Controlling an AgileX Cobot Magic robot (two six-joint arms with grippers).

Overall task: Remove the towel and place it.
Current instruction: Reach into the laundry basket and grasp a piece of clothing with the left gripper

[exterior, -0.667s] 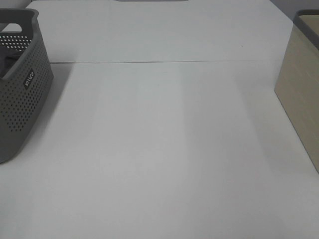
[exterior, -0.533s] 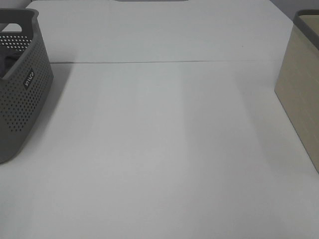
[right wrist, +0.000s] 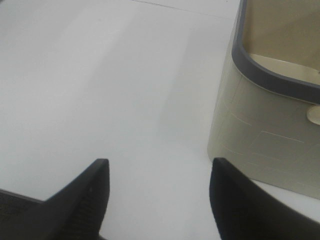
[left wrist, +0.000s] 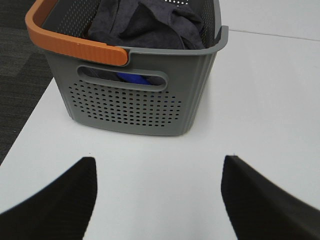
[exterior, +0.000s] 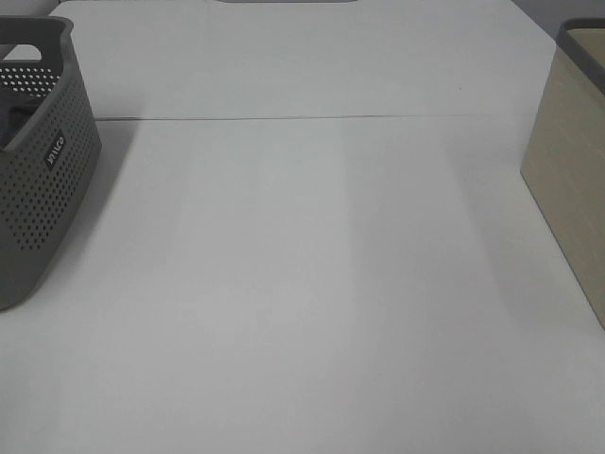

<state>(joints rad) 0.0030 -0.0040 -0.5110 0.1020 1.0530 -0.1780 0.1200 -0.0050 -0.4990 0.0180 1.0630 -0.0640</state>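
The dark charcoal towel (left wrist: pixel 145 22) lies crumpled inside the grey perforated basket (left wrist: pixel 135 105), which has an orange handle (left wrist: pixel 70 42). The basket also shows at the left edge of the exterior high view (exterior: pixel 43 180), with a dark bit of towel (exterior: pixel 17 118) inside. My left gripper (left wrist: pixel 157 200) is open and empty, a little short of the basket's near wall. My right gripper (right wrist: pixel 157 200) is open and empty over the white table, beside the beige bin (right wrist: pixel 270 135). Neither gripper shows in the exterior high view.
A blue cloth (left wrist: pixel 132 78) shows through the basket's handle slot, under the towel. The beige bin with a dark grey rim stands at the right edge of the table (exterior: pixel 567 180). A seam crosses the white table (exterior: pixel 302 118). Dark floor lies beyond the table's left edge (left wrist: pixel 20 60).
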